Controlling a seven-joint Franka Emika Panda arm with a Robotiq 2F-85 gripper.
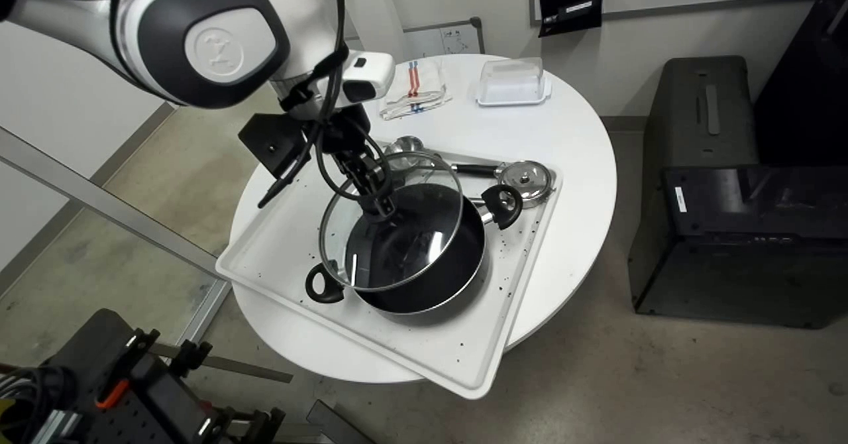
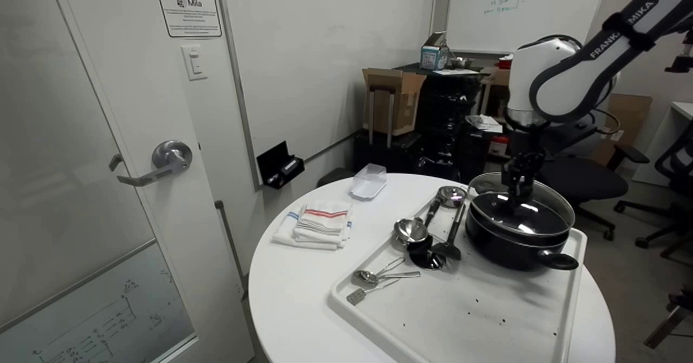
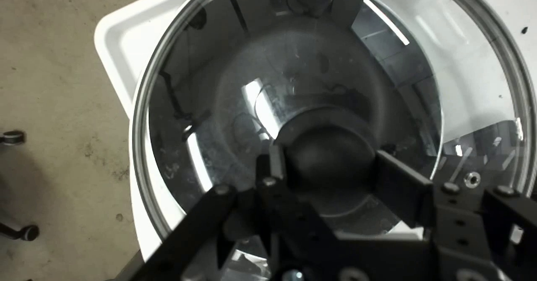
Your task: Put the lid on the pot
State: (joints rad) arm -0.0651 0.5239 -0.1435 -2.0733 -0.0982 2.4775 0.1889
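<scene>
The clear glass lid [image 1: 411, 255] has a metal rim and a dark centre knob [image 3: 331, 147]. My gripper [image 3: 329, 159] is shut on this knob, one finger on each side; it also shows in both exterior views [image 1: 381, 211] [image 2: 520, 189]. The black pot [image 1: 465, 262] stands upright on the tray with its side handles out. The lid hangs over the pot's opening, off centre, in both exterior views [image 2: 541, 211]. A gap shows between the lid's rim and the pot [image 2: 498, 249] on one side; whether they touch elsewhere I cannot tell. The pot's dark interior shows through the glass.
The white tray [image 2: 460, 309] lies on a round white table [image 1: 583, 146]. Metal and black utensils [image 2: 411, 230] lie beside the pot, with small tools [image 2: 368, 277] near the tray's edge. Folded towels [image 2: 319, 225] and a clear plastic box [image 2: 369, 181] stand further off.
</scene>
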